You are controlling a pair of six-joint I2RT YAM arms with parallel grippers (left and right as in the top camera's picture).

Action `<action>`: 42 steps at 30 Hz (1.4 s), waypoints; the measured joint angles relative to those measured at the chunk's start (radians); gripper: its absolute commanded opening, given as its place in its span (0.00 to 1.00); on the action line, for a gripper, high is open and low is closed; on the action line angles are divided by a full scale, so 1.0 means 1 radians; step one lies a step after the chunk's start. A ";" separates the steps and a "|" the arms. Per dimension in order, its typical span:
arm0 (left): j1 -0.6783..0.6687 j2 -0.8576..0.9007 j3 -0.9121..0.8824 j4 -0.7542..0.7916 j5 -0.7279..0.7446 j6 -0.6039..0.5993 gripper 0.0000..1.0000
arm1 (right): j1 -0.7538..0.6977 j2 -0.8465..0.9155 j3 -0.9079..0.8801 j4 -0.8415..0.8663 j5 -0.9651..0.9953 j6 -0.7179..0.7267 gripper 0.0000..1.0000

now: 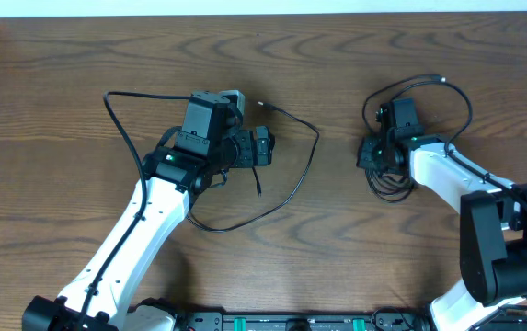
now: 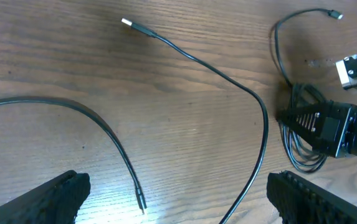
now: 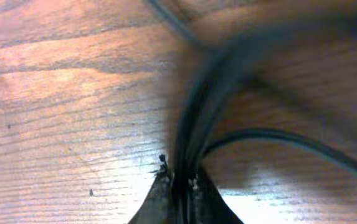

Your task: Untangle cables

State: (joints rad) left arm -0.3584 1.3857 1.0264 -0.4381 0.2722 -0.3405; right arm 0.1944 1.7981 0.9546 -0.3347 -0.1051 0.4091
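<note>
Right end effector (image 3: 179, 186) pinches the coiled bundle (image 1: 387, 188), left end effector (image 2: 181, 199) spread; we count one cable (image 2: 266, 130) freed, bundle remaining

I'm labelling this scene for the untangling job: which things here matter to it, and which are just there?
Job: loose black cable; coiled black cable bundle; right gripper, shut on that bundle.
Just there: wooden table; left gripper, open, holding nothing.

Two arms are showing: left arm (image 1: 139, 225), right arm (image 1: 447, 179). One loose black cable (image 1: 317, 136) is lying centre-left; one coiled bundle (image 1: 387, 188) is sitting right of centre.
</note>
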 measured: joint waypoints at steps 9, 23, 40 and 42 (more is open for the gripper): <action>0.000 0.000 0.000 0.000 0.000 0.000 0.98 | 0.000 -0.122 0.113 -0.172 -0.065 -0.118 0.01; 0.000 0.000 0.000 0.000 0.000 0.000 0.98 | 0.000 -0.617 0.231 -0.235 -0.150 -0.238 0.01; 0.000 0.000 0.000 0.000 0.000 0.000 0.98 | 0.000 -0.631 0.277 -0.205 -0.038 -0.255 0.01; 0.000 0.000 0.000 0.000 0.000 0.000 0.98 | 0.000 -0.631 0.294 -0.172 0.011 -0.273 0.01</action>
State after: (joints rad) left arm -0.3584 1.3857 1.0267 -0.4381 0.2722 -0.3405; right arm 0.1940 1.1675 1.2484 -0.5072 -0.0937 0.1364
